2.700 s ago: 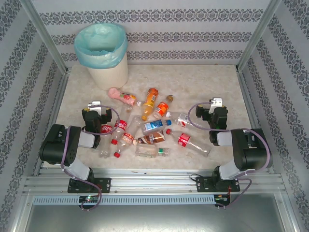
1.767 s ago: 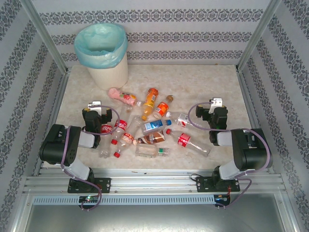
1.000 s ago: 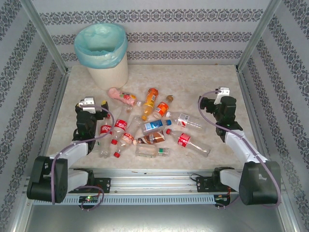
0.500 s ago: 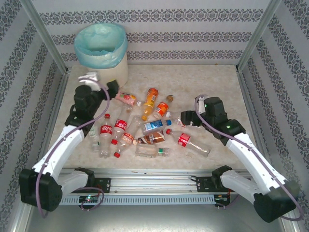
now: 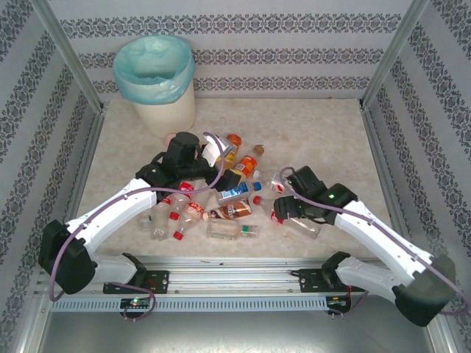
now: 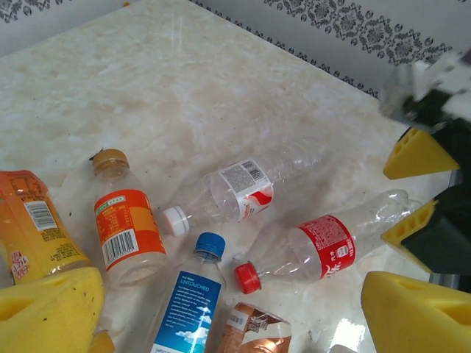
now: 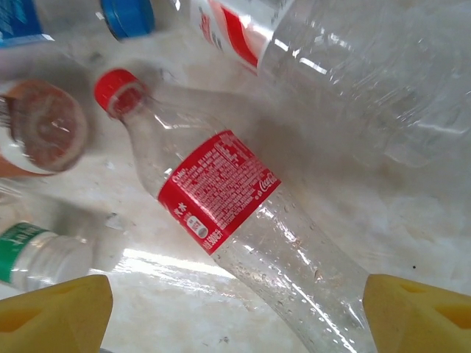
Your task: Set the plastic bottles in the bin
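On the counter (image 5: 316,132), between the two arms, the plastic bottles (image 5: 224,197) are lying on their sides in one loose cluster, about a dozen of them, some touching and some crossing one another. Among them, in the left wrist view, an orange-labelled bottle (image 6: 121,232) with a tan cap is lying beside a blue-labelled bottle (image 6: 188,301). A clear white-capped bottle (image 6: 235,190) is lying just beyond a clear red-labelled bottle (image 6: 320,246) with a red cap.

At the far left corner, right beside the cluster, the bin (image 5: 173,118) is standing upright, its turquoise liner (image 5: 126,77) folded over the rim. The top view is showing nothing but liner inside it, though its bottom is hidden. Judging from this, no bottle is in the bin yet and the whole cluster is waiting to be moved: the task is standing at its very start.

Over the far side of the cluster the left fingers (image 6: 48,309) are hovering spread wide, gripping nothing, with the blue-labelled bottle and a brown bottle (image 6: 250,327) below the gap. Over the near right side the right fingers (image 7: 419,312) are likewise spread wide, hovering above the clear body of the red-labelled bottle, not yet down around it. A first pick, judged from this pose, is being prepared on each side, with lifting, carrying and dropping into the bin all left to do.
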Controlling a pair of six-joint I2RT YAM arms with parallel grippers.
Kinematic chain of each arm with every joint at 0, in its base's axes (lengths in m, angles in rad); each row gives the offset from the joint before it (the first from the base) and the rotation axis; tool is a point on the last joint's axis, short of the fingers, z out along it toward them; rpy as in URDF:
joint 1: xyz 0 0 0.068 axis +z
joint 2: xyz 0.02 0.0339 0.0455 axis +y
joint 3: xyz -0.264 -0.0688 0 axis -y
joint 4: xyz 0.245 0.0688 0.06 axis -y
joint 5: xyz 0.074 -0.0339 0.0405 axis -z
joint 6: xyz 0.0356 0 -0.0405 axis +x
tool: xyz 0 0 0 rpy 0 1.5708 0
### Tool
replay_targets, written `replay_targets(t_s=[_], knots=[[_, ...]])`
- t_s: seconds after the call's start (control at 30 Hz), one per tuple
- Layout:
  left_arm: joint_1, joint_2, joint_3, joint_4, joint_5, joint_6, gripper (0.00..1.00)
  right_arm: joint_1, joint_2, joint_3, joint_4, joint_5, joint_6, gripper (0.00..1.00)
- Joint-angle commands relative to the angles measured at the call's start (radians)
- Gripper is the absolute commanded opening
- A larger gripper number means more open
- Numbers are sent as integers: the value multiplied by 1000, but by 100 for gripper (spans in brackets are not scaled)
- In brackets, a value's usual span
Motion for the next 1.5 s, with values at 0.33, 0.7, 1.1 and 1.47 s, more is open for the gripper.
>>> replay_targets(t_s=[0.33,0.7,1.1,1.47], knots=[[-3,-73,-24,-25,-52,133,93,35,227,-58,61,47,7,90],[-3,-125,-29,-14,-46,117,93,34,345,-33,47,13,2,78],[-3,-159,-13,-20,-110,52,89,59,321,-9,-14,-11,37,55],[0,-73,215,-195,-102,-173,89,110,38,50,-141,-80,133,52]])
